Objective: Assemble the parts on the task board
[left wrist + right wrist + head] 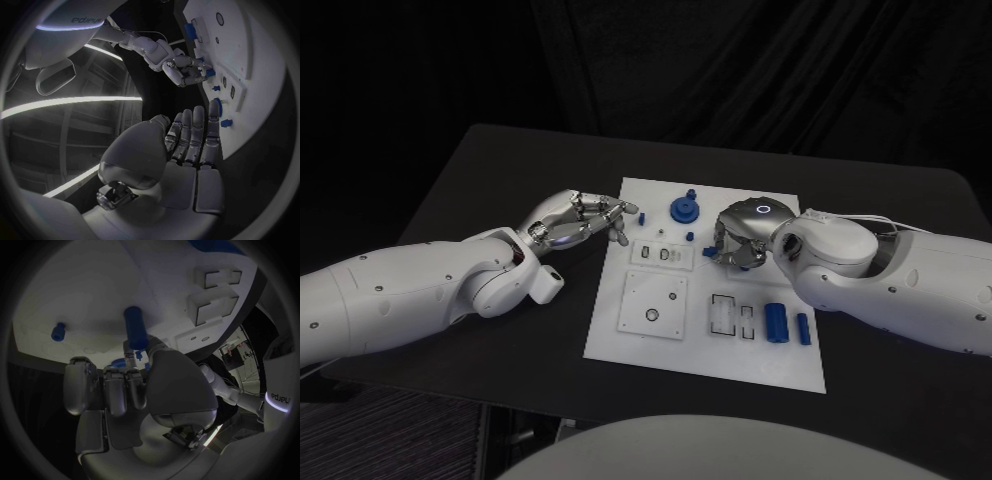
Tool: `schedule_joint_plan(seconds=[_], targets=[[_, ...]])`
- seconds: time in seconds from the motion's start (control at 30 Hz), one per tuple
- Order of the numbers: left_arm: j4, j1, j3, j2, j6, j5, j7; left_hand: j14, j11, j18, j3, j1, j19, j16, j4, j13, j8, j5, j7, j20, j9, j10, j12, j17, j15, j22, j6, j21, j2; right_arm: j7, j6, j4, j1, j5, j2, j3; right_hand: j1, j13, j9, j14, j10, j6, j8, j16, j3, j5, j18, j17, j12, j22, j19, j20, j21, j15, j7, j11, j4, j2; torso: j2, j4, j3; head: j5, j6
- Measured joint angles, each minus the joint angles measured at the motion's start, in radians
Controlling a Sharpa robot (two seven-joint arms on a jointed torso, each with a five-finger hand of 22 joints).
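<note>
Mid task board (733,360), right hand (741,238) pinches a small blue part (138,354), shallow grip, could slip; left hand (577,222) open, empty.

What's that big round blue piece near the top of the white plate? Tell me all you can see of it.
The round blue piece looks like matte plastic: a wide disc with a low, round raised hub in its middle. It sits upright near the far edge of the white plate, between the two hands. Neither the left hand nor the right hand touches it. Finer detail is too small to tell.
</note>
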Motion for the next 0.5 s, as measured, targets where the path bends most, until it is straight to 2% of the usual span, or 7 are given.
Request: schedule_joint_plan(seconds=[0.07, 0.1, 0.2, 0.47, 0.5], targets=[[0.000, 0.000, 0.000, 0.000, 0.000, 0.000, 0.000, 0.000, 0.000, 0.000, 0.000, 0.000, 0.000, 0.000, 0.000, 0.000, 0.000, 0.000, 0.000, 0.000, 0.000, 0.000, 0.000, 0.000, 0.000, 0.000, 0.000, 0.000, 0.000, 0.004, -0.018, -0.005, -0.005, 0.000, 0.001, 0.000, 0.013, 0.000, 0.016, -0.002, -0.001, 0.014, 0.016, 0.000, 0.003, 0.046, 0.000, 0.000, 0.000, 0.000, -0.005, -0.009, 0.000, -0.008, -0.007, -0.010, -0.014, 0.002, 0.000, -0.0001, 0.0000, 0.001, 0.000], [0.000, 0.000, 0.000, -0.001, 0.000, 0.000, 0.000, 0.000, 0.000, 0.000, 0.000, 0.000, 0.000, 0.000, 0.000, 0.000, 0.000, 0.000, 0.000, 0.000, 0.000, 0.000, 0.000, 0.000, 0.000, 0.000, 0.000, 0.000, 0.000, 0.007, -0.025, -0.005, -0.007, 0.000, 0.001, 0.000, 0.022, 0.000, 0.035, -0.002, -0.005, 0.019, 0.030, 0.000, 0.012, 0.092, 0.000, 0.000, 0.000, 0.000, -0.001, -0.013, 0.000, -0.015, -0.012, -0.014, -0.023, 0.005, 0.000, -0.0002, 0.0000, 0.001, 0.000], [0.000, -0.001, 0.000, -0.001, 0.000, 0.000, 0.000, 0.000, 0.000, 0.000, 0.003, 0.004, 0.000, 0.000, -0.003, 0.001, 0.000, 0.004, 0.000, 0.000, 0.000, 0.000, 0.000, 0.000, 0.000, 0.001, 0.000, 0.000, -0.004, 0.019, -0.053, -0.006, -0.013, 0.000, 0.001, -0.004, 0.025, 0.000, 0.071, -0.002, -0.001, 0.012, 0.052, 0.000, 0.026, 0.160, 0.000, 0.000, 0.000, 0.000, 0.002, -0.016, 0.000, -0.016, -0.021, -0.017, -0.037, 0.003, 0.000, -0.0002, 0.0002, 0.002, 0.000], [-0.002, -0.004, 0.000, -0.001, 0.001, 0.000, -0.001, 0.000, 0.000, 0.000, 0.006, 0.004, 0.000, -0.004, 0.000, 0.003, -0.004, 0.004, 0.000, 0.000, 0.000, 0.000, 0.000, 0.001, 0.000, 0.002, 0.000, 0.000, -0.004, 0.052, -0.105, -0.003, -0.021, 0.014, 0.000, -0.007, 0.025, 0.000, 0.111, 0.001, -0.005, 0.004, 0.076, 0.000, 0.032, 0.214, 0.000, 0.000, 0.000, 0.000, 0.006, -0.020, 0.008, -0.019, -0.019, -0.020, -0.043, 0.003, 0.000, 0.0011, 0.0008, -0.004, 0.000], [-0.002, -0.004, 0.000, -0.001, 0.001, 0.000, -0.001, 0.000, 0.000, 0.000, 0.006, 0.004, 0.000, -0.004, 0.000, 0.003, -0.004, 0.004, 0.000, 0.000, 0.000, 0.000, 0.000, 0.001, 0.000, 0.002, 0.000, 0.000, -0.004, 0.056, -0.110, -0.003, -0.021, 0.018, -0.001, -0.007, 0.025, 0.000, 0.114, 0.001, -0.005, 0.000, 0.076, 0.000, 0.032, 0.216, 0.000, 0.000, 0.000, 0.000, 0.006, -0.020, 0.008, -0.019, -0.023, -0.020, -0.043, 0.003, 0.000, 0.0011, 0.0008, -0.004, 0.000]])
